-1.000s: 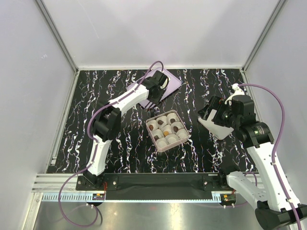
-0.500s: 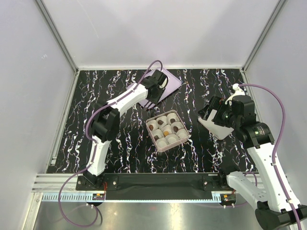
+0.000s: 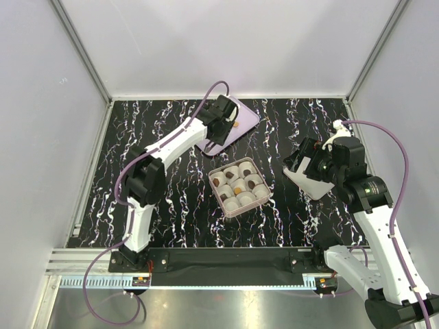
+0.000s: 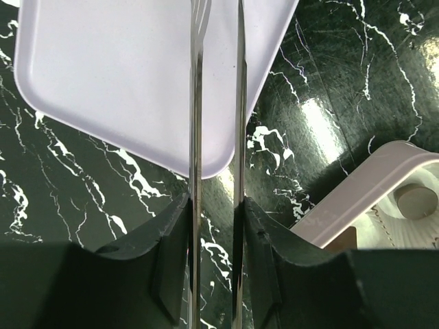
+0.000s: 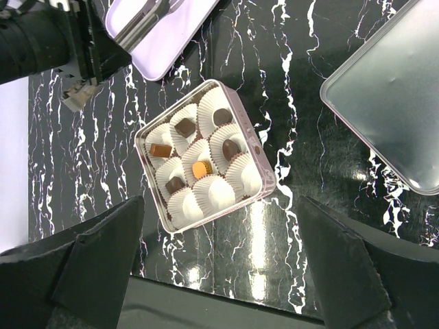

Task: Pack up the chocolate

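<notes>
Left pincer [image 4: 218, 20] up top of the overhead frame, thin blades a narrow gap apart over the lavender tray [image 4: 110, 62]. The tips run off my wrist view, so I can't tell if they're pinching anything. An orange speck [image 3: 235, 125] sits on the tray beside the pincer's body, too small to name. The chocolate [image 5: 184, 127] lies well below that, mid-frame, in the square box [image 5: 254, 140]: nine white cups [image 5: 214, 194], six filled, four dark and two lighter, and three empty. Right pincer [image 5: 219, 257] spread wide, grasping nothing. A silver lid [image 5: 391, 103] lies flat at the right.
</notes>
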### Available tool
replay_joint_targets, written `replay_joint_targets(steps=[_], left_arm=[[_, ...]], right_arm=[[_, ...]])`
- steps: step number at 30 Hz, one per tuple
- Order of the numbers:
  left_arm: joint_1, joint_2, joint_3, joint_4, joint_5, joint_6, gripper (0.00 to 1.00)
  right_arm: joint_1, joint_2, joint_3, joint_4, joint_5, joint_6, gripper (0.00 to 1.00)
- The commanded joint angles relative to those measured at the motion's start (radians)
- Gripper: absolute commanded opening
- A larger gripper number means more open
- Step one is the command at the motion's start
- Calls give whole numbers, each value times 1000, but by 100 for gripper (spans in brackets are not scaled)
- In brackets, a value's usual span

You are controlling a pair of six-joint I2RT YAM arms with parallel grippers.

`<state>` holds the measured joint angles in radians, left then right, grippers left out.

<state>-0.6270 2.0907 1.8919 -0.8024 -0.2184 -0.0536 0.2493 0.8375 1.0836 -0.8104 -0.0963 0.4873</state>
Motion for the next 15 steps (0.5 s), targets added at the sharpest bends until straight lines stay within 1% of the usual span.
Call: replay_joint_targets(steps=[1,4,8,15], left_arm=[[-3,-92,19,16,-27,-6,38],[-2,-93,10,20,-32,-3,38],[-2,-75,21,38,-39,6,43],[-2,15,99,66,-19,32,47]], right_arm=[[-1,-12,16,7,0,7,100],[-1,-15,16,10,-6,10,100],[-1,-14,19,11,-6,11,100],[-1,-6,19,13,0,4,100]])
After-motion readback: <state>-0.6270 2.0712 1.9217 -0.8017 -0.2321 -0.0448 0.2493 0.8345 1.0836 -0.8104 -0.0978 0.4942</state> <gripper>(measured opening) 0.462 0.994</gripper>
